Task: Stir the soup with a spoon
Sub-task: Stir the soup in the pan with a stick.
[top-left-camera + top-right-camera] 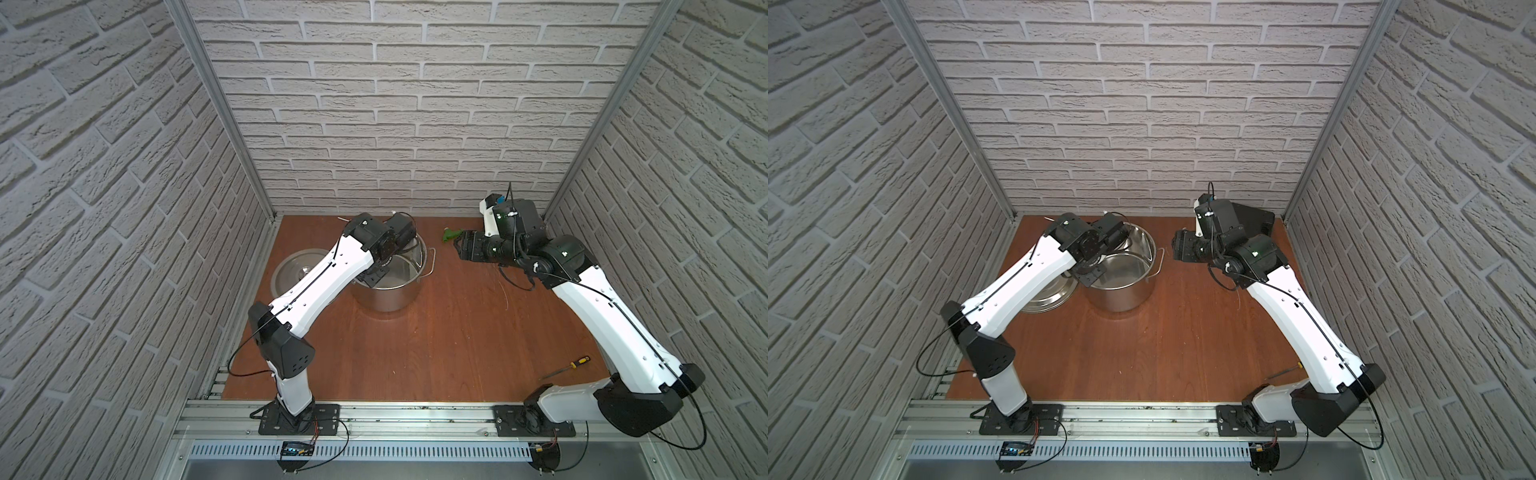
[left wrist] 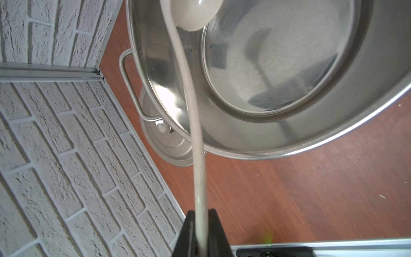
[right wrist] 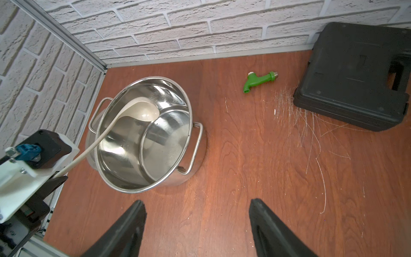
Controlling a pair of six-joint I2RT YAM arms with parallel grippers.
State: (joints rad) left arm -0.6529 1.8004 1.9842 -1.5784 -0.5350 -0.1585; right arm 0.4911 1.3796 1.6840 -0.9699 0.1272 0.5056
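Observation:
The spoon, a cream ladle, is held by its slim handle in my left gripper, which is shut on it. Its round bowl hangs inside the steel pot, close to the inner wall on the side toward the back corner. The pot stands at the back of the wooden table, under my left wrist. Soup is not in view: the pot's inside shows only bare steel. My right gripper hovers open over bare wood to the right of the pot, holding nothing.
The pot's lid lies right side up just left of the pot. A green plastic tap and a black case sit by the back wall, with loose thin strands beside the case. A yellow-and-black screwdriver lies front right.

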